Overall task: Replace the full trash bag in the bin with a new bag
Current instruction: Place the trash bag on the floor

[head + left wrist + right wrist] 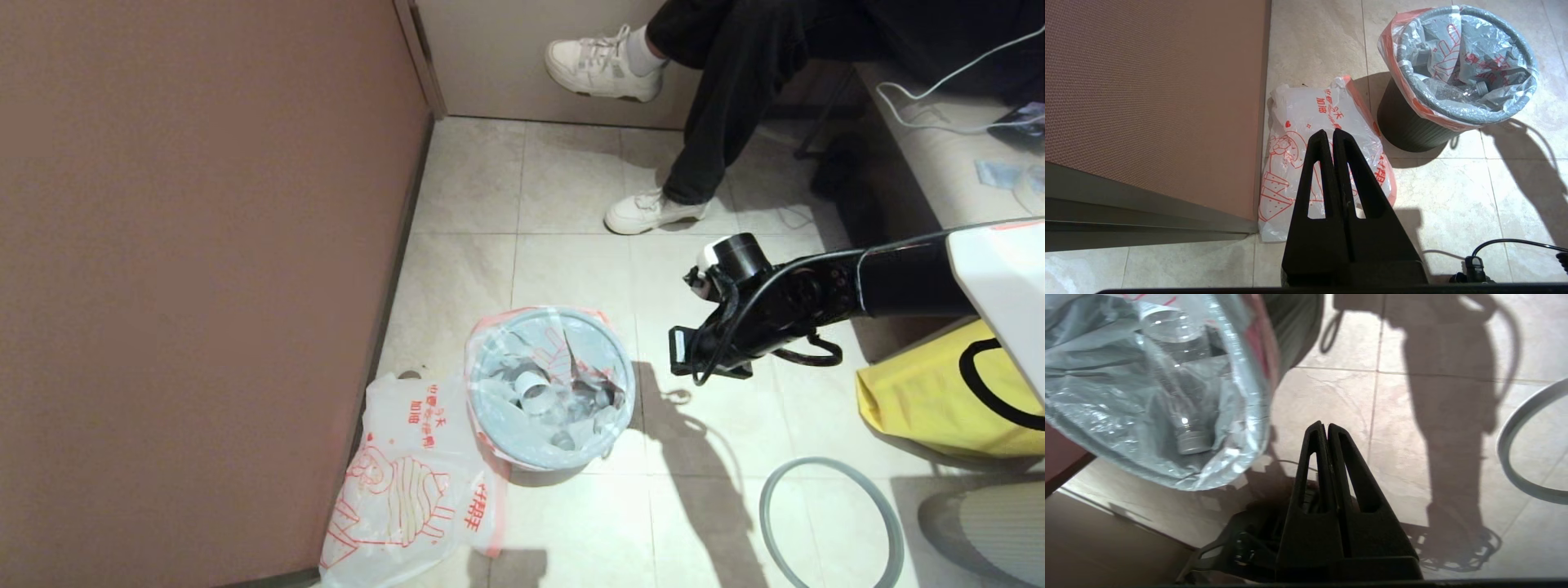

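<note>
Dark grey-black plastic bin [549, 457] upright on beige floor tiles [571, 204], mouth facing straight up, no ring on its lip. Lined with the full trash bag [522, 359], translucent white with pink-red edges folded out over the lip; clear bottles [1184, 396] and a white roll [535, 384] lying inside. At 7 o'clock from the bin, touching its base: the new bag [408, 490], limp and flat on the tiles, long axis running from 1 to 7 o'clock in the head view, red characters at the bin end, cartoon figure toward the near end, one long side against the brown wall panel [196, 269]. Loose grey ring rim [829, 523] flat on the floor at 4 o'clock, well apart from the bin. Yellow bag [939, 400] at 3 o'clock. Seated person's legs and white sneakers [653, 211] at 12 o'clock.

Right gripper [1327, 426] just beside the bin at 3 o'clock, above the floor, jaws pressed together on nothing. Left gripper [1333, 132] above the new bag, jaws likewise closed and empty.
</note>
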